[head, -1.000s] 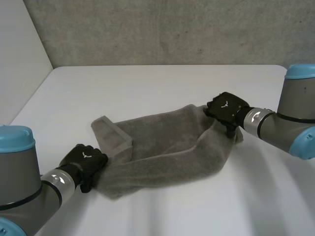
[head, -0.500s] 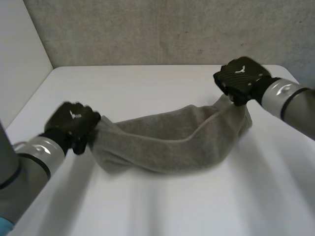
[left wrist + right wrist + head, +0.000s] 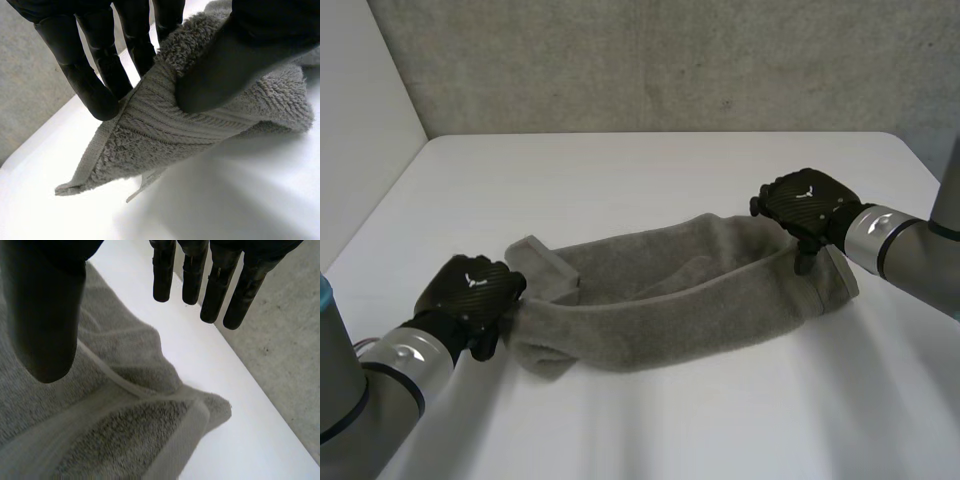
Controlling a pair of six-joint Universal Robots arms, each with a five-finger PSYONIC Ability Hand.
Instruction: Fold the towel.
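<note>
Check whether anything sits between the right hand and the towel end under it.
Nothing visible. The right hand is open just over one end of the towel on the table, fingers straight. The left hand pinches the opposite end.

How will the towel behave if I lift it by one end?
Probably floppy: the towel lies in soft folds between the left hand and right hand. Its thick pile looks grippy, so it likely won't slip from a pinch.

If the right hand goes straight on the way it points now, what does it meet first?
Probably the grey terry towel, whose end lies under the palm of the open right hand; its fingertips hang over the white table beside it. Depth is unclear.
</note>
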